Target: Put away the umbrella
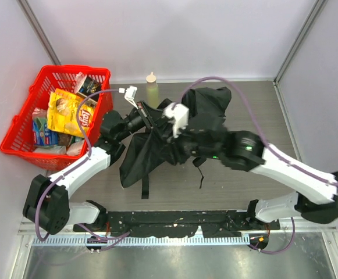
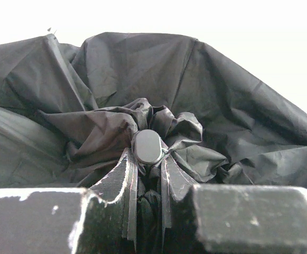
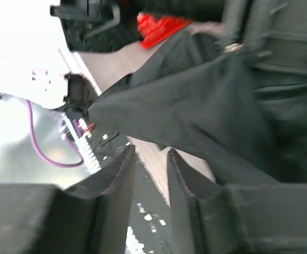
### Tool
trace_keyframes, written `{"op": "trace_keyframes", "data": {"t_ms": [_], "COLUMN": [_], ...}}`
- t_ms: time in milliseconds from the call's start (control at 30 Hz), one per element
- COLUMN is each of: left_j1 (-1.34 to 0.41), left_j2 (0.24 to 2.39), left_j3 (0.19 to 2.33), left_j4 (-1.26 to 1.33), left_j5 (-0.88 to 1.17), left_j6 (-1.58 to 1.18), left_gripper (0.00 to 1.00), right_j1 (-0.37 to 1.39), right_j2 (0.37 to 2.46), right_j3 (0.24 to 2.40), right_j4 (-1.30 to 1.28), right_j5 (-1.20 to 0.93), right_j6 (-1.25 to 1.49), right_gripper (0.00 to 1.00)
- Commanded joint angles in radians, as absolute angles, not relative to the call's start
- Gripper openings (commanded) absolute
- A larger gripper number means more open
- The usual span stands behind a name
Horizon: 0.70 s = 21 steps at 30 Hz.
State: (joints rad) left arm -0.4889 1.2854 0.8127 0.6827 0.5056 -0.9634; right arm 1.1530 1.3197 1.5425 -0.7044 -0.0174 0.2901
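From above, the umbrella (image 1: 157, 151) hangs as a loose bundle of black fabric above the middle of the table (image 1: 256, 110), stretching from the front left toward the back right. A thin black strap (image 1: 202, 172) trails off it over the bare tabletop. The left gripper (image 1: 147, 116) reaches into the bundle's back left edge. The right gripper (image 1: 171, 136) comes in from the right over the middle of the fabric. From this height I cannot tell how either pincer stands. A red basket (image 1: 70, 68) sits at the left, apart from the umbrella, holding a yellow Lay's chip bag (image 1: 70, 113) and other packets. A squeeze bottle (image 1: 151, 88) of yellowish liquid stands upright by the back wall, just behind the fabric.

In the left wrist view, the two fingers are drawn close together, one on each side, pinching the gathered fabric just below a small oval black cap (image 2: 148, 146) at the umbrella's crown. Crumpled canopy fills the view behind.

The right wrist view is blurred. Its fingers stand slightly apart with nothing between them, and the pale table and the black mounting rail (image 3: 98, 145) show through the gap. The umbrella's fabric stretches across beyond the fingertips. A purple cable (image 3: 42, 143) loops at the left.
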Motion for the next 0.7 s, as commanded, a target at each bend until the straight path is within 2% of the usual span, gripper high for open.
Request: {"op": "trace_keyframes", "data": {"t_ms": [0, 133, 233, 333, 467, 500, 533, 567, 667], "left_j1": [-0.486, -0.483, -0.483, -0.483, -0.485, -0.483, -0.483, -0.483, -0.483], "left_j2": [1.269, 1.272, 1.249, 1.220, 1.193, 1.198, 1.204, 1.213, 1.215], "left_j3": [0.805, 0.801, 0.824, 0.870, 0.965, 0.992, 1.021, 1.041, 1.052], "left_j4": [0.782, 0.776, 0.686, 0.504, 0.119, 0.013, -0.109, -0.147, -0.163], "left_j5": [0.583, 0.600, 0.566, 0.497, 0.289, 0.240, 0.189, 0.173, 0.166], "left_j6": [-0.922, -0.919, -0.925, -0.925, -0.946, -0.957, -0.962, -0.960, -0.985], "left_gripper": [0.00, 0.00, 0.00, 0.00, 0.00, 0.00, 0.00, 0.00, 0.00], "right_j1": [1.149, 1.121, 1.086, 1.077, 1.075, 1.075, 1.075, 1.077, 1.112], "right_j2": [1.137, 1.045, 1.037, 1.071, 1.117, 1.117, 1.121, 1.126, 1.227], "right_j3": [1.646, 1.628, 1.612, 1.588, 1.632, 1.632, 1.623, 1.612, 1.594], "right_j4": [-0.793, -0.793, -0.830, -0.825, -0.786, -0.749, -0.720, -0.666, -0.644], "right_j5": [0.333, 0.573, 0.634, 0.492, 0.385, 0.339, 0.306, 0.243, 0.267], "right_j6": [0.233, 0.212, 0.203, 0.158, 0.135, 0.156, 0.163, 0.185, 0.218], "right_gripper": [0.41, 0.46, 0.46, 0.52, 0.60, 0.65, 0.64, 0.64, 0.67]}}
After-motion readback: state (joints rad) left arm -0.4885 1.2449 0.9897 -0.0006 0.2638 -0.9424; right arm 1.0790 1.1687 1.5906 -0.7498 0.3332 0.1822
